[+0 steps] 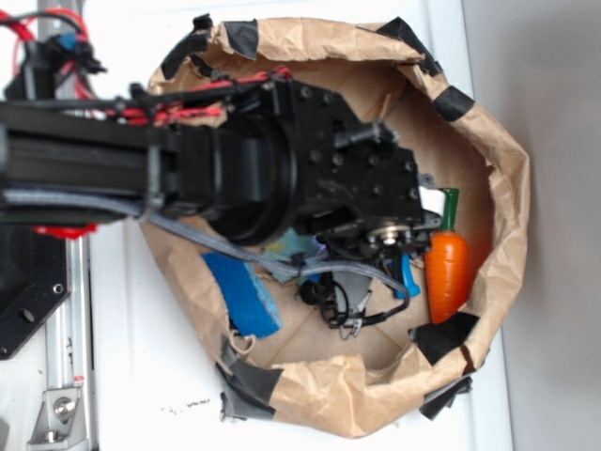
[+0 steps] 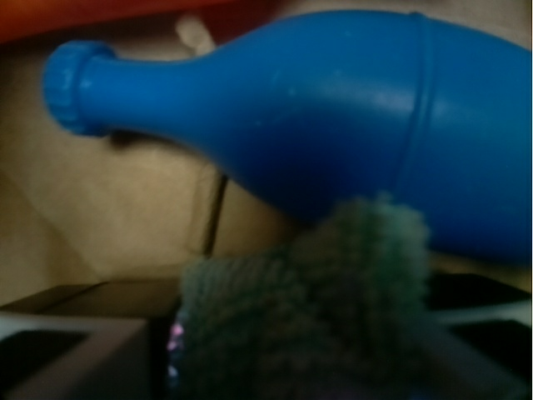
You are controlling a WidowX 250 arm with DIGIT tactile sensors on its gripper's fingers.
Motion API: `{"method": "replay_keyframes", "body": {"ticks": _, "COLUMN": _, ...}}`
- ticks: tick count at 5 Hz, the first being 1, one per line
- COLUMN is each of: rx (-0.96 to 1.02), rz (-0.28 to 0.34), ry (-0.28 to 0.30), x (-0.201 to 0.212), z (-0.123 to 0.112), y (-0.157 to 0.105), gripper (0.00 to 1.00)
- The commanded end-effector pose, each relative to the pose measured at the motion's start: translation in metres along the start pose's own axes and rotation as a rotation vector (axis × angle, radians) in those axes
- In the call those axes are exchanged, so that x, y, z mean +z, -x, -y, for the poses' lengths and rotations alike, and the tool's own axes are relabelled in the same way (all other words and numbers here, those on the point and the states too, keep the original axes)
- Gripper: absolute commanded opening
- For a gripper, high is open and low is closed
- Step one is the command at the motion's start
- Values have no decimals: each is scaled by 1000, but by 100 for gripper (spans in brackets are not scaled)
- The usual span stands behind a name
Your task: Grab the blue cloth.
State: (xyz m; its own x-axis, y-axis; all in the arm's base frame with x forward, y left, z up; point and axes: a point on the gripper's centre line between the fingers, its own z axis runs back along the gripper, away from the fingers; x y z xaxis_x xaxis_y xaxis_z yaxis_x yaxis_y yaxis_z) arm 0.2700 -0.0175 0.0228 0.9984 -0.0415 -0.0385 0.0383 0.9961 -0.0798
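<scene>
The blue cloth [image 2: 308,308], a fuzzy teal terry towel, is bunched up between my gripper's [image 2: 304,350] two dark fingers [image 2: 83,350] at the bottom of the wrist view, and the jaws press in on it from both sides. In the exterior view only a teal corner of the cloth [image 1: 293,248] shows under the black arm [image 1: 310,160], which hides the fingertips. The gripper hangs inside a brown paper bag [image 1: 507,216].
A glossy blue plastic bottle [image 2: 333,117] lies just beyond the cloth, and a sliver of the bottle [image 1: 406,275] shows in the exterior view. An orange toy carrot [image 1: 448,268] lies at the bag's right. A deep-blue sponge block [image 1: 242,293] lies at the left. Cables [image 1: 343,301] trail below the arm.
</scene>
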Motion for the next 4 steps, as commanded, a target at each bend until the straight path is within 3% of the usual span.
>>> {"method": "replay_keyframes", "body": {"ticks": 1, "rx": 40, "rz": 140, "ry": -64, "x": 104, "z": -28, "y": 33, "gripper": 0}}
{"method": "replay_keyframes", "body": {"ticks": 2, "rx": 55, "rz": 134, "ry": -28, "x": 154, "z": -40, "y": 52, "gripper": 0}}
{"method": "replay_keyframes", "body": {"ticks": 3, "rx": 84, "rz": 130, "ry": -49, "x": 192, "z": -43, "y": 55, "gripper": 0}}
{"method": "replay_keyframes", "body": {"ticks": 4, "rx": 104, "rz": 159, "ry": -41, "x": 199, "z": -61, "y": 52, "gripper": 0}}
